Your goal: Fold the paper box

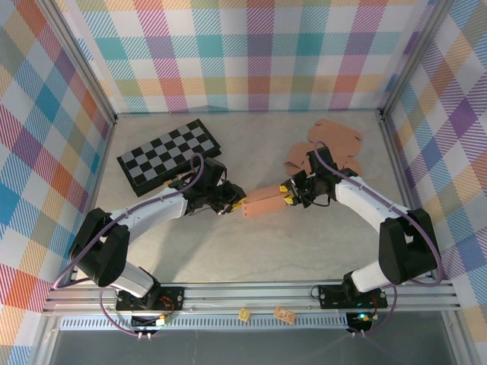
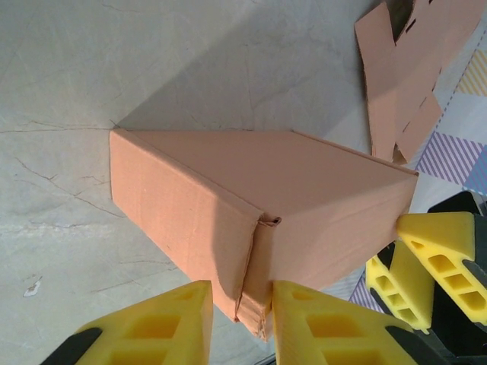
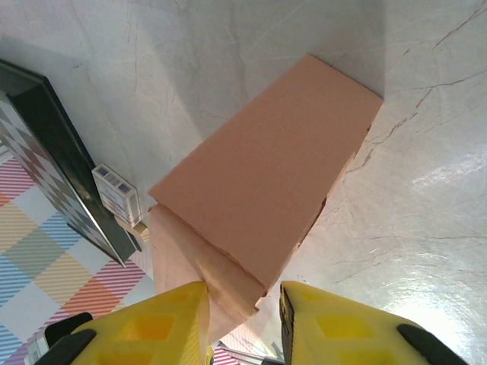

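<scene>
Two grippers meet at one paper box [image 1: 264,203], which lies folded shut near the middle of the table [image 1: 251,258], its long axis running roughly from 9 to 3 o'clock. The left gripper [image 2: 242,319] sits at the 9 o'clock end, its yellow fingers part open on either side of the end corner, not yet pinching it. The right gripper [image 3: 243,319] straddles the flap at the 3 o'clock end; one finger lies against the cardboard and a sliver of gap shows beside the other, so I cannot tell whether it is clamped. A checkerboard [image 1: 169,156] lies at 10 o'clock from the box, and flat cardboard blanks [image 1: 327,144] at 1 o'clock.
</scene>
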